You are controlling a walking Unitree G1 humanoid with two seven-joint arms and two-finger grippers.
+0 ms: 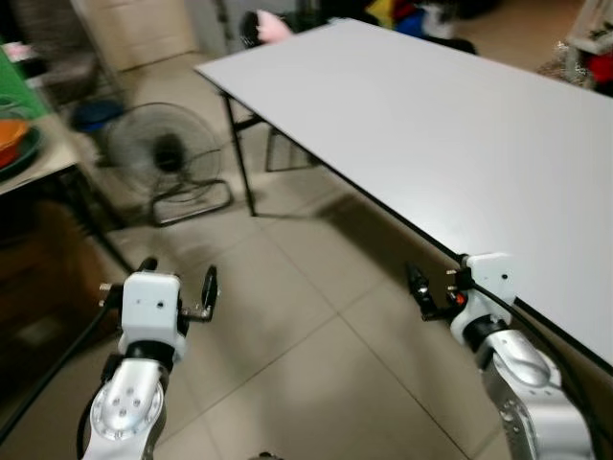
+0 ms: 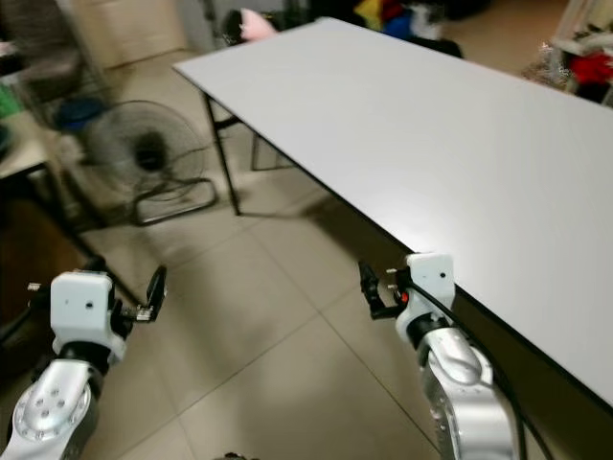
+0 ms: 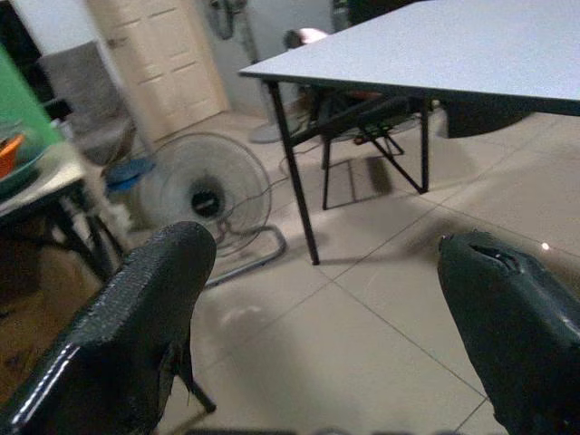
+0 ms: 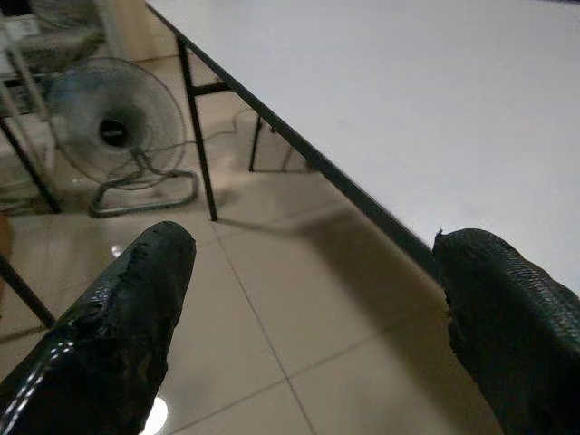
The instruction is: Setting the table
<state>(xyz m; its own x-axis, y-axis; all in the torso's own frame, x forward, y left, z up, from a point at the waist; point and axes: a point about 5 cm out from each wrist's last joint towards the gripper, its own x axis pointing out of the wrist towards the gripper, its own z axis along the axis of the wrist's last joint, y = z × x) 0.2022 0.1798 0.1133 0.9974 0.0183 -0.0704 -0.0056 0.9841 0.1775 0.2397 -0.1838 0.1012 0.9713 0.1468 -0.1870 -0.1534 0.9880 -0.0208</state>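
Right gripper (image 1: 419, 287) spread beside white table (image 1: 460, 125) edge, left gripper (image 1: 177, 287) apart.

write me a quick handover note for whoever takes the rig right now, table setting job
Left hand: open, holding nothing, held high over the tiled floor.
Right hand: open, holding nothing, just off the near edge of the white table.
Things: the table top is bare where it can be seen. A bowl with something orange sits on a side table to the robot's left, next to a floor fan. Whether that is tableware for this job cannot be told.
Done: nothing laid yet.
Left: fetch the tableware, carry it to the white table and set it out.
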